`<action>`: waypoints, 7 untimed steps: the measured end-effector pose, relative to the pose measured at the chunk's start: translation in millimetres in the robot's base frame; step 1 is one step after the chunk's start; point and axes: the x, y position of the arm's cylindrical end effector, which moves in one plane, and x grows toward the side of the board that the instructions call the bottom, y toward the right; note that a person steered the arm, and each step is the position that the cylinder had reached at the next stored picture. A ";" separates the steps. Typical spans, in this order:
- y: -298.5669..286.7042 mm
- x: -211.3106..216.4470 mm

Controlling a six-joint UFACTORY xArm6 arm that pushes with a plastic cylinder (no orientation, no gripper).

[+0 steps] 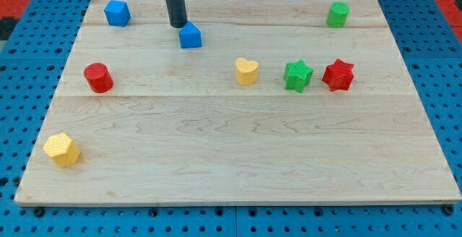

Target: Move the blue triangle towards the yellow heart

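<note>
On the wooden board [238,157], far left of centre, my tip [177,25] sits just beside the blue triangle [190,35], at its far-left side; contact unclear. No claw, only a rod. Yellow heart [246,71] lies nearer, to the triangle's right, apart. Green star [297,75] and red star [338,74] sit right of the heart.

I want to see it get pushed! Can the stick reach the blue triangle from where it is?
Probably yes. My tip sits just to the upper left of the blue triangle, nearly touching it, with nothing between them. The yellow heart lies toward the lower right, so the push looks open.
</note>
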 end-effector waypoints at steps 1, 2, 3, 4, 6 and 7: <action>3.5 51.1; 4.0 82.1; -9.1 65.5; -3.0 45.5; 29.9 44.5; 13.8 71.5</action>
